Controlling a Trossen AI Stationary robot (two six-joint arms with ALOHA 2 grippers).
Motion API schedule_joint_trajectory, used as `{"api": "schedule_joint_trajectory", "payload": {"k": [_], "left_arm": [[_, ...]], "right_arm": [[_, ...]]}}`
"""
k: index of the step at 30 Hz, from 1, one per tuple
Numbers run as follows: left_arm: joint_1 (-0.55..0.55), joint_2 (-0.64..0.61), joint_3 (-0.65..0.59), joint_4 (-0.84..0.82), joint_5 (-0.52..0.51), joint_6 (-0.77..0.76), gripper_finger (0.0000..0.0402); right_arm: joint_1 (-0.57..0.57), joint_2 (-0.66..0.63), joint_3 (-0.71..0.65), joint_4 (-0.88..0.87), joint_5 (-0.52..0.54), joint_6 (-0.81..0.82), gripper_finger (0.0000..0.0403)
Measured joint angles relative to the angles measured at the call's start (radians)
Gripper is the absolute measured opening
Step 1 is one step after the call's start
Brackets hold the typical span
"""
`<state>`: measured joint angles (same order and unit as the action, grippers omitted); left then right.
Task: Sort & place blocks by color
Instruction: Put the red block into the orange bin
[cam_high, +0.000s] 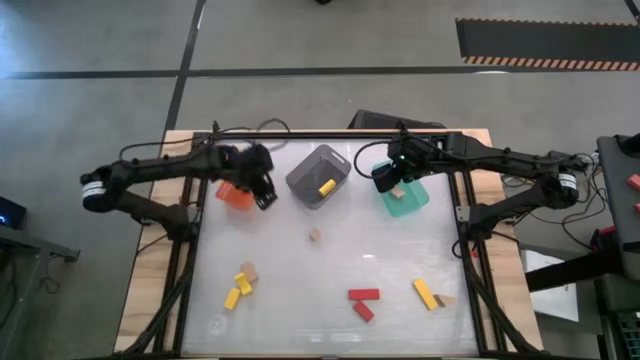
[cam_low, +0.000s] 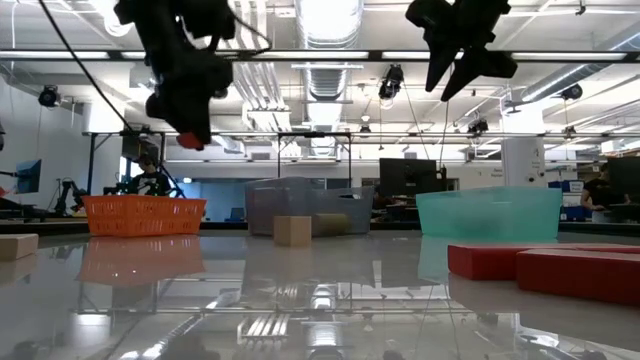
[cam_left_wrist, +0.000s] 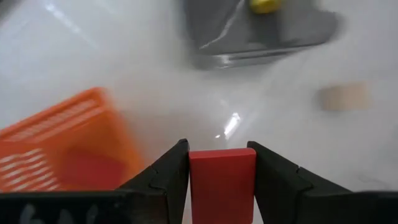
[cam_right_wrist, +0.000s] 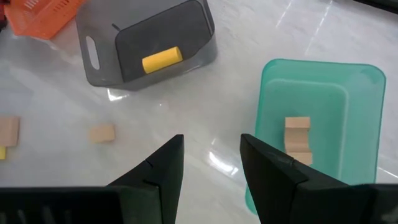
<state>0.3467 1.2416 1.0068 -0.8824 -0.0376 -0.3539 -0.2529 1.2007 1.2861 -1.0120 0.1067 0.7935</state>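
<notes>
Across the glossy white bench (cam_high: 330, 290), both dark arms reach inward from the sides, raised clear of the surface. The left arm stretches over the far left part, its tool (cam_left_wrist: 222, 163) hanging beside the orange bin (cam_high: 235, 194), fingers clamped on a red block (cam_left_wrist: 222, 183). The right arm stretches in likewise, its tool (cam_right_wrist: 211, 155) poised at the left edge of the green bin (cam_right_wrist: 323, 140), fingers parted with nothing between them.

Between those two bins stands the grey bin (cam_high: 318, 175), holding one yellow block (cam_right_wrist: 162, 60). The green bin holds one tan block (cam_right_wrist: 297, 140).

Loose blocks lie on the near half: two red blocks (cam_high: 363, 302) side by side at centre, a yellow bar (cam_high: 425, 293) touching a tan piece to their right, two yellow blocks (cam_high: 238, 290) with a tan one at the left, and a single tan block (cam_high: 315, 236) alone in the middle.
</notes>
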Motion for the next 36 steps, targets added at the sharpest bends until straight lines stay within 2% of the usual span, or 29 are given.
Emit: {"api": "schedule_joint_trajectory", "payload": {"k": [6, 15, 26, 36], "left_arm": [[0.187, 0.004, -0.003, -0.058, 0.000, 0.118, 0.0133], [0.356, 0.024, -0.081, -0.045, 0.000, 0.219, 0.0134], [0.392, 0.035, -0.213, 0.037, 0.001, 0.239, 0.0134], [0.392, 0.047, -0.230, 0.069, -0.023, 0.239, 0.0134]], "right_arm": [[0.015, 0.000, 0.000, 0.000, 0.000, 0.025, 0.0148], [0.045, 0.000, 0.000, 0.000, 0.010, 0.070, 0.0148], [0.061, 0.000, 0.000, 0.000, 0.028, 0.100, 0.0148], [0.061, 0.000, 0.000, 0.000, 0.028, 0.112, 0.0148]]}}
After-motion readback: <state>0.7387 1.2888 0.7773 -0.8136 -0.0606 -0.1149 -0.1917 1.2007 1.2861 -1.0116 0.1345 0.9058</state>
